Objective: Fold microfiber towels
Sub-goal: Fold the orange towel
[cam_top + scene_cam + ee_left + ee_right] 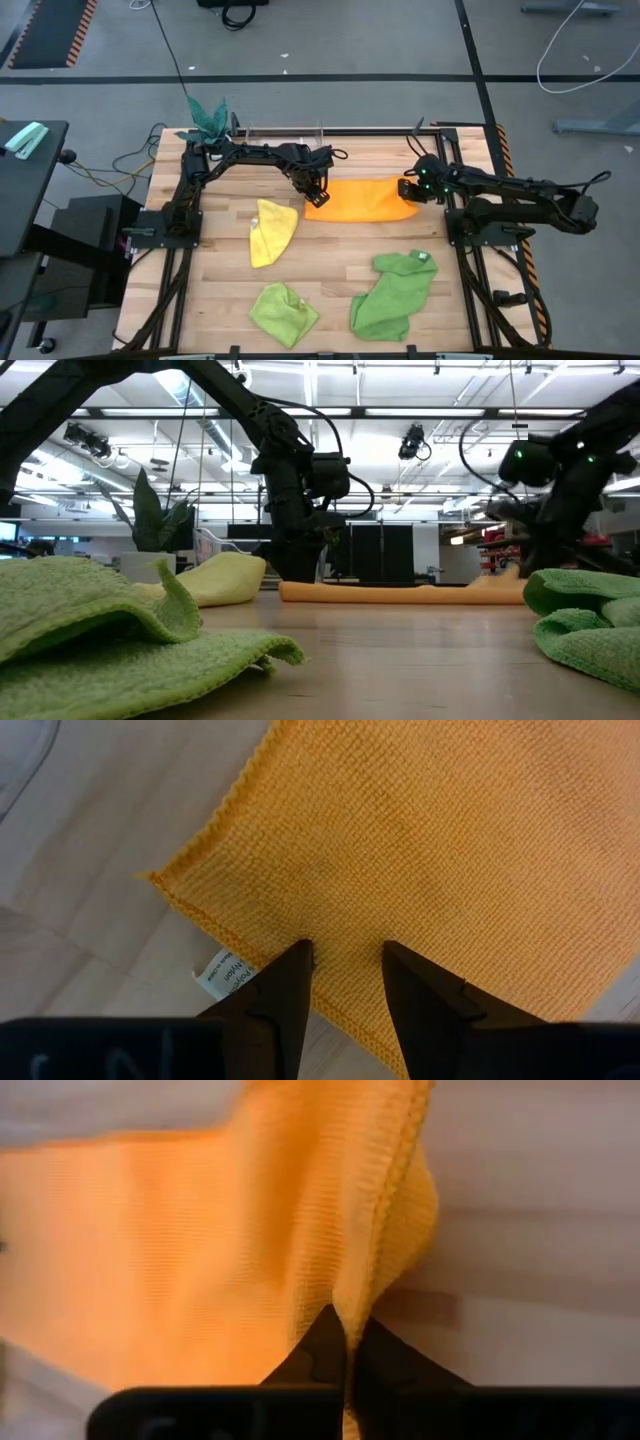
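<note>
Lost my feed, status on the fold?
Right gripper shut on orange towel edge. Left gripper open over its other end. Nothing in the way.

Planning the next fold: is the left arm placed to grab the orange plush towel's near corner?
Probably yes: the left gripper hangs open over the orange plush towel by its tagged corner, nothing between.

Four towels [362,200], one plant [207,118]

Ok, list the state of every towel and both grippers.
Orange towel: flat, pinched at one end.
Yellow towel: loosely folded.
Lime towel: crumpled.
Green towel: crumpled.
Left gripper: open over the orange towel's edge.
Right gripper: shut on the orange towel.
</note>
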{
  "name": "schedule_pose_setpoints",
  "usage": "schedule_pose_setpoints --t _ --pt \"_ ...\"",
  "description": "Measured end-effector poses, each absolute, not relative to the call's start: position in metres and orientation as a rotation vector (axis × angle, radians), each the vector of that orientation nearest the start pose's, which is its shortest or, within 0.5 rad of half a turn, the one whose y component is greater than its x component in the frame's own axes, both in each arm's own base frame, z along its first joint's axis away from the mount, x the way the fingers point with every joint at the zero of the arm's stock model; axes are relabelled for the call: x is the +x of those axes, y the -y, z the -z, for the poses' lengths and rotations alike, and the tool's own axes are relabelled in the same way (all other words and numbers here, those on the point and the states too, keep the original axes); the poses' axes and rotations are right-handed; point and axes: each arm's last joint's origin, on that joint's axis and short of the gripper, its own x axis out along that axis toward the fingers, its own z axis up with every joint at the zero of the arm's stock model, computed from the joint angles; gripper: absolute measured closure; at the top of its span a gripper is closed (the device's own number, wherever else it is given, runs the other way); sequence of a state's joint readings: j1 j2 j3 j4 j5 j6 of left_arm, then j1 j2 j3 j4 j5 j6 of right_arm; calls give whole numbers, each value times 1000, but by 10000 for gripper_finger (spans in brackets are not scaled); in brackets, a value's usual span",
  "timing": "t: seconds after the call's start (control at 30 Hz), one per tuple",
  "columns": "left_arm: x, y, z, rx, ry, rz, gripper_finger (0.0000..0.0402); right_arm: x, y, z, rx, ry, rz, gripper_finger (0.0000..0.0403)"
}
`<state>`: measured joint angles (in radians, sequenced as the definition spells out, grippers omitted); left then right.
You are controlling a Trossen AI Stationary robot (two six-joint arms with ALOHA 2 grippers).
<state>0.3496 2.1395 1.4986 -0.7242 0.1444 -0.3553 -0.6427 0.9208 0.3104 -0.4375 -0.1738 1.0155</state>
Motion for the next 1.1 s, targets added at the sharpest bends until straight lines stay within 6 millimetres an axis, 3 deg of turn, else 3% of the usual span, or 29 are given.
schedule_pose_setpoints --t 0.2,0.43,0.77,1.1 --pt "390 -138 -133 -637 -1292 -409 265 129 84 -170 1255 -684 887 398" --pt "392 -139 -133 -648 -1273 -412 274 139 82 -193 1210 -704 839 400" --pt "396 -140 -134 -674 -1223 -431 288 159 72 -200 1177 -758 778 401" --pt "399 -141 -134 -703 -1188 -439 302 205 72 -210 1104 -789 698 402"
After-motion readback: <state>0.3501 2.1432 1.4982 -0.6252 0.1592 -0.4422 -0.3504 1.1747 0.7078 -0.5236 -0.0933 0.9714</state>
